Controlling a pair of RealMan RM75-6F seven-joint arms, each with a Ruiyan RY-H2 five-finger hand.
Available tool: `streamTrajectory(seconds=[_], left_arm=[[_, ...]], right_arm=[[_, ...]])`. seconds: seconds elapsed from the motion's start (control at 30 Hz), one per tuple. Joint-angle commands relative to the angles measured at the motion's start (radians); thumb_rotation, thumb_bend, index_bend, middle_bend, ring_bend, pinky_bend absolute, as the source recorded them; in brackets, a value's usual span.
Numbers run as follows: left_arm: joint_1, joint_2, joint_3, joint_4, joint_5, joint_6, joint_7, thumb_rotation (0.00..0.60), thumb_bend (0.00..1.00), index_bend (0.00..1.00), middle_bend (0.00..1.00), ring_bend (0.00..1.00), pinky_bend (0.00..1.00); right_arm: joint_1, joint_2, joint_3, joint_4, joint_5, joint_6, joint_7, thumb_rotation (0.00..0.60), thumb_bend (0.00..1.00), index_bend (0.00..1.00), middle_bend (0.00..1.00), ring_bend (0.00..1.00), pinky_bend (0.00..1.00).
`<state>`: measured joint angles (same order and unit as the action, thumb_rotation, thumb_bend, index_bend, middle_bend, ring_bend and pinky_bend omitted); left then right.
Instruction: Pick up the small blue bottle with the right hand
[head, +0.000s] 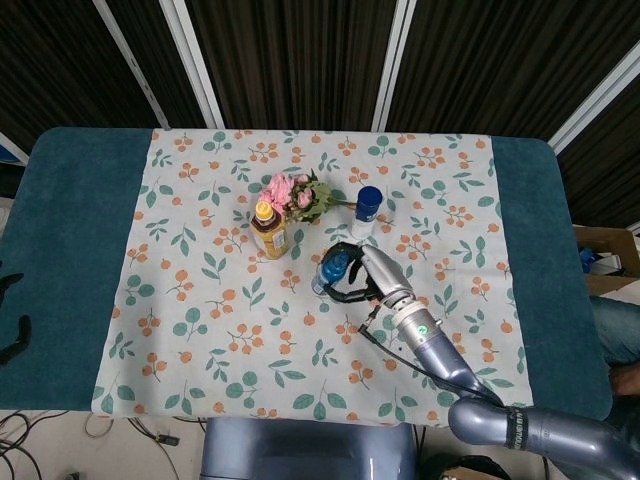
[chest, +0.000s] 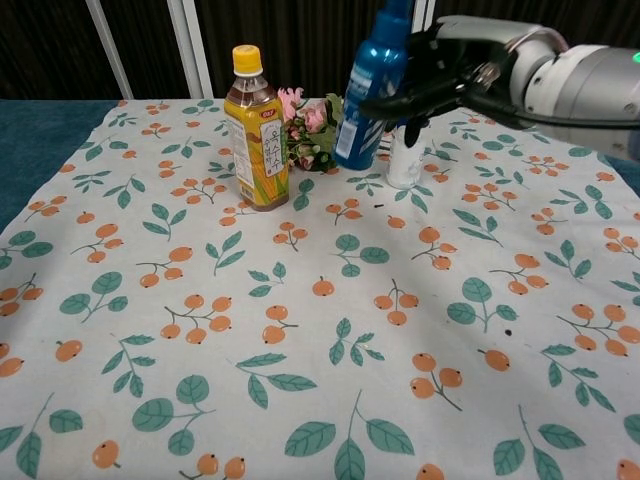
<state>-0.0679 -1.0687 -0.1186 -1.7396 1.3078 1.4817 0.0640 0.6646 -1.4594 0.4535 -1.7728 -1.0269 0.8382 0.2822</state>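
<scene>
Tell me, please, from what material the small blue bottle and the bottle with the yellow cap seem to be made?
The small blue bottle, held in the right hand, looks like glossy, tinted plastic: it shows bright highlights. The yellow-capped bottle seems clear plastic, amber liquid showing through, with a printed label and an opaque cap.

Head view looks steeply down on the whole table (head: 70, 250) — chest view sits low, close, facing across the same patterned cloth (chest: 300, 330).

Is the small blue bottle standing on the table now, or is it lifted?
Lifted. The right hand holds the small blue plastic bottle slightly tilted, clear above the floral tablecloth.
</scene>
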Motion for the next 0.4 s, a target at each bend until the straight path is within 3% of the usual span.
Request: streamTrajectory(seconds=[0.03,0.23,0.4], left_arm=[[0.001,-0.001,0.000,0.000,0.001,0.003,0.000,0.600,0.50,0.19,0.03,0.04,0.00],[0.001,-0.002,0.000,0.000,-0.001,0.002,0.002,0.600,0.50,0.19,0.03,0.04,0.00],[0.003,-0.002,-0.002,0.000,-0.003,0.004,-0.001,0.600,0.50,0.19,0.03,0.04,0.00]], right_arm=[[-0.072,0.098,0.062,-0.056,-0.040,-0.034,0.182,0.600,0.40,0.58,0.58,0.51,0.56],[-0.127,0.196,0.106,-0.064,-0.175,-0.103,0.469,0.600,0.40,0.58,0.58,0.51,0.56],[-0.146,0.245,0.098,-0.034,-0.319,-0.084,0.604,0.600,0.40,0.58,0.58,0.51,0.56]])
